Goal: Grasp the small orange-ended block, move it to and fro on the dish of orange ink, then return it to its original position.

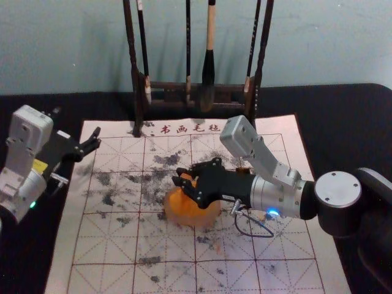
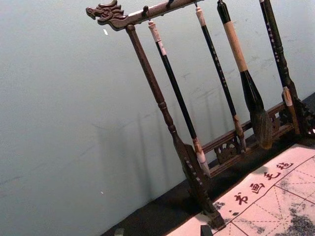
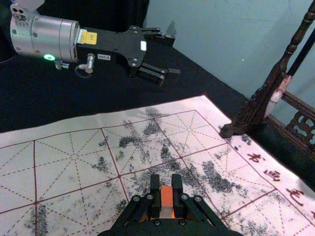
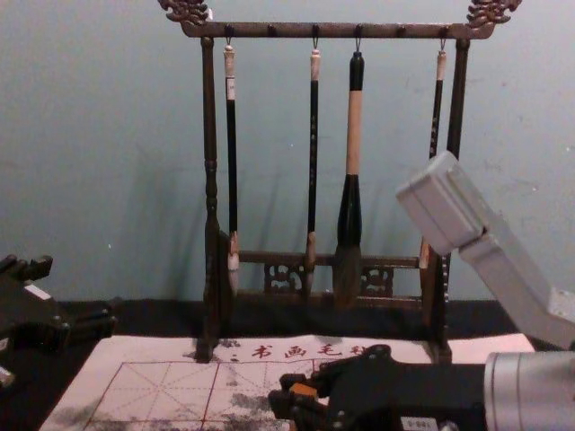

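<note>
Right tool [image 1: 180, 176] pinches the orange-ended block [image 3: 167, 197] over the dish [image 1: 207, 215].

The right pincer [image 1: 182, 179] held the small block [image 3: 167, 197] snug between its two tips, over a pale mat [image 3: 59, 169] with red lines and black smudges. Farther off, the left pincer [image 1: 97, 139] had its fingers spread wide. A dark wooden stand [image 3: 260, 91] stood by the mat's edge.
</note>
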Tool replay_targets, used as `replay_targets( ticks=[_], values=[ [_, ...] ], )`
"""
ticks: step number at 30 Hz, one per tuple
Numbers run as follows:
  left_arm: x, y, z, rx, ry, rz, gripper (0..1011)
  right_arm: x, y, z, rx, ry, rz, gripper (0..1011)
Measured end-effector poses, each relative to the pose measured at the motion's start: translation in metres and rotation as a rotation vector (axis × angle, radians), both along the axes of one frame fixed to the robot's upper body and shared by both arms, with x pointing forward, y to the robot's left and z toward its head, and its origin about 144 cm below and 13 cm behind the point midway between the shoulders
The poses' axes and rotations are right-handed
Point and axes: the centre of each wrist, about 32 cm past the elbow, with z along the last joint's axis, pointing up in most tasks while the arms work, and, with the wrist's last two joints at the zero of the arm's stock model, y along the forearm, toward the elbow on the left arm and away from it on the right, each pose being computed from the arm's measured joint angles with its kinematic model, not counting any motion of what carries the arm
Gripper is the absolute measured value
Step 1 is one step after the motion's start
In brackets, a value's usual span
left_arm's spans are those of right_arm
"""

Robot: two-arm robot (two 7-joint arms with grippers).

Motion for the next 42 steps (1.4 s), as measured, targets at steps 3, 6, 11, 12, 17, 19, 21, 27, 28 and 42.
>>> replay_targets(
  ticks=[3, 6, 11, 12, 17, 19, 21, 27, 28, 42],
  values=[
    [0.000, 0.000, 0.000, 0.000, 0.000, 0.000, 1001, 0.001, 0.000, 0.001, 0.001, -0.002, -0.003, 142],
    [0.000, 0.000, 0.000, 0.000, 0.000, 0.000, 1001, 0.001, -0.001, 0.001, 0.001, -0.004, -0.007, 143],
    [0.000, 0.000, 0.000, 0.000, 0.000, 0.000, 1001, 0.002, -0.002, 0.001, 0.001, -0.005, -0.012, 142],
    [0.000, 0.000, 0.000, 0.000, 0.000, 0.000, 1001, 0.002, -0.003, 0.001, 0.001, -0.005, -0.013, 142],
    [0.000, 0.000, 0.000, 0.000, 0.000, 0.000, 1002, 0.002, -0.005, 0.001, -0.001, -0.005, -0.016, 142],
    [0.000, 0.000, 0.000, 0.000, 0.000, 0.000, 1001, 0.002, -0.005, 0.001, -0.002, -0.005, -0.017, 142],
    [0.000, 0.000, 0.000, 0.000, 0.000, 0.000, 1001, 0.002, -0.006, 0.001, -0.003, -0.005, -0.019, 142],
    [0.000, 0.000, 0.000, 0.000, 0.000, 0.000, 1001, 0.002, -0.007, 0.001, -0.005, -0.005, -0.022, 142],
    [0.000, 0.000, 0.000, 0.000, 0.000, 0.000, 1001, 0.002, -0.007, 0.000, -0.005, -0.004, -0.022, 142],
    [0.000, 0.000, 0.000, 0.000, 0.000, 0.000, 1001, 0.001, -0.011, 0.004, 0.018, -0.006, -0.043, 142]
  ],
)
